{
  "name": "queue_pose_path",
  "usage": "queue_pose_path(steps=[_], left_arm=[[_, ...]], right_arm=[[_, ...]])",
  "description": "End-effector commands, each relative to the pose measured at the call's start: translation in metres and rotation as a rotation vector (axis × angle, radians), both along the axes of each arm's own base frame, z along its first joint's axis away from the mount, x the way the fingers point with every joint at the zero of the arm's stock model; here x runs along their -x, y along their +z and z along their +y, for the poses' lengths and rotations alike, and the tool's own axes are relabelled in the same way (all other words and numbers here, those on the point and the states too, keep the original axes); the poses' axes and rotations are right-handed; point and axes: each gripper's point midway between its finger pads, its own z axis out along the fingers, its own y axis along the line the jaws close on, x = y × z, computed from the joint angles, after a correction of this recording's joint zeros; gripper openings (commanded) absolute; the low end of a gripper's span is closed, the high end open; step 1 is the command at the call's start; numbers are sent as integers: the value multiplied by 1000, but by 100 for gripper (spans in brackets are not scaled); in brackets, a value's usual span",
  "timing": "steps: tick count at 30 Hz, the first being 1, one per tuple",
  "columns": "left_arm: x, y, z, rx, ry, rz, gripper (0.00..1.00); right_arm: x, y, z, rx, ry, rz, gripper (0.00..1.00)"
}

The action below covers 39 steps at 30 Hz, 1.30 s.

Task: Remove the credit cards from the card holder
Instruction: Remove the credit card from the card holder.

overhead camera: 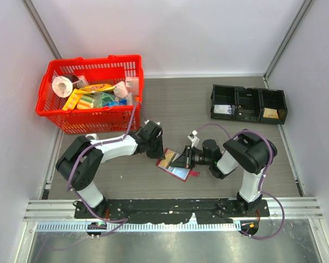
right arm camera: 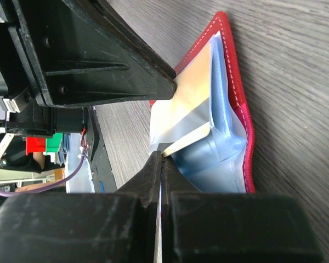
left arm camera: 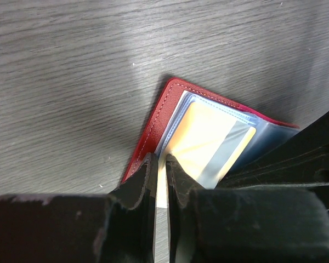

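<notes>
The red card holder lies spread open on the table between my two grippers, its pale blue inner pockets up. It also shows in the left wrist view and in the right wrist view. A tan/gold credit card with a grey stripe sticks partly out of a pocket, also seen in the right wrist view. My left gripper is shut on that card's near edge. My right gripper is shut on a corner of the same card. Other cards are hidden.
A big red plastic basket full of groceries stands at the back left. A black three-compartment bin stands at the back right. Grey walls close in both sides. The left gripper's body hangs close over the holder.
</notes>
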Motion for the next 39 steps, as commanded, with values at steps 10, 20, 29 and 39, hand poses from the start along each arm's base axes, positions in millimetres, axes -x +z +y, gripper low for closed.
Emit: queue_pose_path(steps=[10, 20, 29, 39], left_arm=[[10, -19, -1, -12, 37, 81, 9], [5, -14, -10, 14, 30, 84, 9], [3, -17, -12, 4, 31, 92, 9], [3, -22, 0, -57, 68, 98, 7]], right_arm=[[-32, 18, -15, 97, -89, -31, 1], [-49, 16, -15, 146, -153, 7, 16], [-55, 18, -11, 116, -162, 2, 2], [-54, 13, -41, 207, -169, -11, 1]])
